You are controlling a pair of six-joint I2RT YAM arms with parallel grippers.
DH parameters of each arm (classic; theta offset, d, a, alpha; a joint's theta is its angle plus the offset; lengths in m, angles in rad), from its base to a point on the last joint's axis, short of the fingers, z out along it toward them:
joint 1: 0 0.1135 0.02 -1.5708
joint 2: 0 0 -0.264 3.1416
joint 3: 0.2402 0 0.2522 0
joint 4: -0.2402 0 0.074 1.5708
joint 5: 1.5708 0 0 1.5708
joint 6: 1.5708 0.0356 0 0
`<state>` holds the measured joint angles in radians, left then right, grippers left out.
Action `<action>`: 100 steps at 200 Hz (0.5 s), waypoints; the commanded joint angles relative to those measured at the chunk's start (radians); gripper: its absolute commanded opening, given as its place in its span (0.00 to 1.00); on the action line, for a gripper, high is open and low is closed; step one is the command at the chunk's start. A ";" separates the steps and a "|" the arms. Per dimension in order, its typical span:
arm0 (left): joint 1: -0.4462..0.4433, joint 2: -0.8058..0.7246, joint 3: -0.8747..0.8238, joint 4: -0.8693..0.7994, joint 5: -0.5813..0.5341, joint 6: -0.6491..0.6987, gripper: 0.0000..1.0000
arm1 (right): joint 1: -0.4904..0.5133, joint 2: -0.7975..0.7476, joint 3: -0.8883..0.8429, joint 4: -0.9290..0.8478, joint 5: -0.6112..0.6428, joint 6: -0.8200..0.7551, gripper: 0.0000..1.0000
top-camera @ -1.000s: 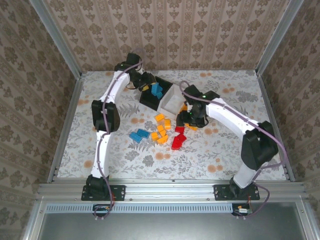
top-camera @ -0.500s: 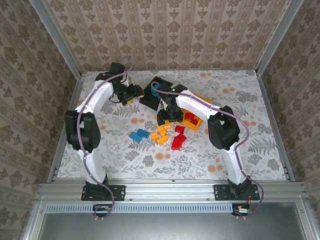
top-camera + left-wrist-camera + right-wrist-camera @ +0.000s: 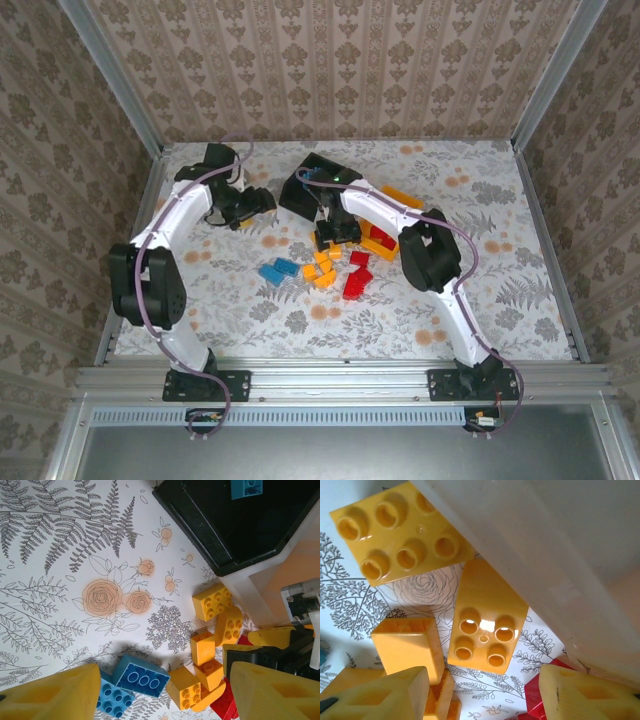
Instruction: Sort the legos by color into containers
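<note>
Loose legos lie mid-table: blue bricks (image 3: 278,270), an orange-yellow cluster (image 3: 322,268) and red ones (image 3: 357,280). The black container (image 3: 310,180) holds a blue brick (image 3: 246,487). The white container (image 3: 270,580) stands beside it. The orange-yellow container (image 3: 398,196) holds red bricks. My right gripper (image 3: 333,238) hangs open low over the orange-yellow bricks by the white wall (image 3: 545,555); a four-stud brick (image 3: 487,615) lies just ahead of its fingertips (image 3: 375,695). My left gripper (image 3: 258,205) is open and empty, left of the black container, looking down on a dark blue brick (image 3: 142,675).
The right arm reaches across the white container and partly hides it from above. Metal rails and papered walls bound the flowered table (image 3: 450,300). A red brick (image 3: 545,695) lies near the right gripper's far finger. Bare cloth spreads to the left and the front.
The left gripper has left the black container and swung left and nearer, opening wider. The right gripper has moved left from the orange-yellow container to the bricks by the white one, its jaws narrowing.
</note>
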<state>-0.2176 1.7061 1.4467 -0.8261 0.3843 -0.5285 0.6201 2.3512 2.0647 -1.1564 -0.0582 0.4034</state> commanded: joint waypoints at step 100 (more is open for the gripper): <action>0.025 -0.092 -0.058 -0.033 0.003 0.036 0.72 | 0.018 0.085 0.027 0.012 0.073 0.029 0.54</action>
<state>-0.2008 1.6569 1.4055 -0.8371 0.3847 -0.5186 0.6273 2.3756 2.0892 -1.1645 -0.0132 0.4271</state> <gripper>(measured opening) 0.721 0.521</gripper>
